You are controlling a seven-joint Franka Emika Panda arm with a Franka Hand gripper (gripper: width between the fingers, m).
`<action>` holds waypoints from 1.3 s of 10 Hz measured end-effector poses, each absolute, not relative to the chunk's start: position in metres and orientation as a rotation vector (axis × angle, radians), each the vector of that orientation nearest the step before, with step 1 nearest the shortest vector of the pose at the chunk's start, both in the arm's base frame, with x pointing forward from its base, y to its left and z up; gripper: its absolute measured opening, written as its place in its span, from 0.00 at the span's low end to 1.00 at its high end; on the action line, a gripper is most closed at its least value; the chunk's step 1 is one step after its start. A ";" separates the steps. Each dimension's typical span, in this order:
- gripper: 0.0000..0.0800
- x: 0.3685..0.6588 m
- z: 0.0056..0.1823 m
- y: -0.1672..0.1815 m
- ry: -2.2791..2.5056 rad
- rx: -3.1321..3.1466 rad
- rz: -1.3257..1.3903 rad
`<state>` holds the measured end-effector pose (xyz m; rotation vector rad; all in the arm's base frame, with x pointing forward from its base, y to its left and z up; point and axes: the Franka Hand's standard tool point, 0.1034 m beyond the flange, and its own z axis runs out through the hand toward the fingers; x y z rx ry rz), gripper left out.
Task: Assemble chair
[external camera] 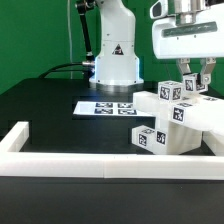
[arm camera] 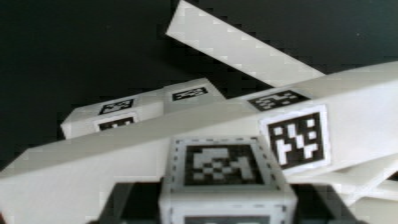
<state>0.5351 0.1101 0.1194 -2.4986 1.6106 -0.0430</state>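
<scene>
The chair parts (external camera: 170,125) are white blocky pieces with black-and-white tags, piled together on the black table at the exterior view's right. My gripper (external camera: 188,80) hangs over the top of the pile, shut on a small white tagged block (external camera: 185,90). In the wrist view this block (arm camera: 224,168) sits between my dark fingers (arm camera: 134,205), with my gripper (arm camera: 226,202) closed around it. It rests against a larger tilted white slab (arm camera: 294,130) bearing a big tag. A white bar (arm camera: 240,50) and a tagged block (arm camera: 134,110) lie beyond it.
The marker board (external camera: 108,106) lies flat in front of the robot base (external camera: 113,55). A long low white border rail (external camera: 70,160) runs along the table's front, with a short arm (external camera: 15,135) at the exterior view's left.
</scene>
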 end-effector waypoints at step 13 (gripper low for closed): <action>0.81 0.534 0.119 0.117 0.522 -2.977 -0.130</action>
